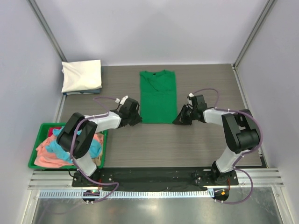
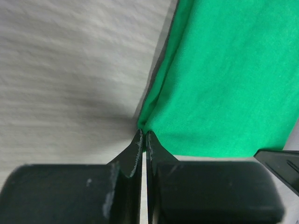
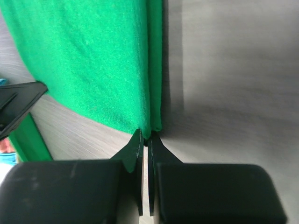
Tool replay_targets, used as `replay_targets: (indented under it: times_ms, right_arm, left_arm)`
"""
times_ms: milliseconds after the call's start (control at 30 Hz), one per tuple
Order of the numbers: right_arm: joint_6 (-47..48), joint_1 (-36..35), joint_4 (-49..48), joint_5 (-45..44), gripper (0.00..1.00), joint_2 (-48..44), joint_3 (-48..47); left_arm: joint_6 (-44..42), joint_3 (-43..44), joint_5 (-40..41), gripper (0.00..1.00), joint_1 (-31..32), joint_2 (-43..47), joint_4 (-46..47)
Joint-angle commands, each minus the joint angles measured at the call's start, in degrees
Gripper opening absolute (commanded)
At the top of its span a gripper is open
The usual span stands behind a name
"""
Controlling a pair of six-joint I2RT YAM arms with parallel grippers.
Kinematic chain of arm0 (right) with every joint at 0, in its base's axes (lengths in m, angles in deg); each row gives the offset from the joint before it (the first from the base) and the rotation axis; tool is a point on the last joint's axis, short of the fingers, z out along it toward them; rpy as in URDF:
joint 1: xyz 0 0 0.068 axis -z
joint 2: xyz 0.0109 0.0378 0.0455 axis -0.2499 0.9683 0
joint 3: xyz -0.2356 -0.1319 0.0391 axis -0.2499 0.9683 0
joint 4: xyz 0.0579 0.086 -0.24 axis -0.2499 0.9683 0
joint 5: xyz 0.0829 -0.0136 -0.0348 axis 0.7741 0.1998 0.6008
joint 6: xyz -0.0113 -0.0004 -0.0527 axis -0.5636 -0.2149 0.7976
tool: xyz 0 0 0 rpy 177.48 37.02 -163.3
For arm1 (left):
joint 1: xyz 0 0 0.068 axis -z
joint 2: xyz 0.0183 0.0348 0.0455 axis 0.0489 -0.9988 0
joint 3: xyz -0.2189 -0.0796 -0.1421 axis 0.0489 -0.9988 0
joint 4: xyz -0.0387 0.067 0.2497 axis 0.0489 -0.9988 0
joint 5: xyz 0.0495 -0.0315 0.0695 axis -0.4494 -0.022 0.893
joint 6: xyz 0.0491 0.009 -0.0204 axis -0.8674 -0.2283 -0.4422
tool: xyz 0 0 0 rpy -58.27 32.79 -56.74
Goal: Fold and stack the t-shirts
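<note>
the right gripper [image 3: 145,136] is seen from behind, its two black fingers [image 3: 133,149] pressed almost together with only a thin slit left between them. the near corner of the green t-shirt [image 3: 93,60] is pinched at the fingertips. the shirt is spread flat on the grey wood-grain table [image 3: 233,70], and its right edge is doubled over into a narrow fold that runs straight up from the tips. a black wedge-shaped part [image 3: 18,102] is seen at the left edge, over the shirt's hem. a strip of the green bin [image 3: 30,140] is seen below it.
</note>
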Motion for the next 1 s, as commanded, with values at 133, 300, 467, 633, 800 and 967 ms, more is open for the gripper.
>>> replay_targets:
  times_ms: [133,300,467,633,800,967]
  right_arm:
    - [2.13,0.29,14.66,-4.9,0.01,-15.9,4.91]
    - [1.87,-0.5,27.14,-6.13,0.01,-29.86,5.09]
    - [0.11,-4.98,38.98,-11.57,0.01,-42.8,3.16]
    - [-0.68,-7.89,45.87,-14.92,0.01,-48.0,-1.93]
    - [2.04,-7.89,47.9,-18.43,0.01,-42.74,-10.98]
    - [5.2,-7.45,47.37,-21.16,0.01,-34.57,-19.06]
  left_arm:
    - [1.42,-3.45,2.65,0.0,6.76,13.56,-8.71]
    - [5.63,-3.99,7.58,0.0,15.98,23.96,-19.88]
    - [9.15,-1.0,11.97,0.0,25.22,30.63,-31.81]
    - [11.7,3.82,13.91,0.0,32.0,33.2,-39.39]
    - [8.2,10.33,20.23,0.0,31.47,31.89,-45.19]
    - [3.1,17.1,19.19,0.0,27.44,28.28,-46.7]
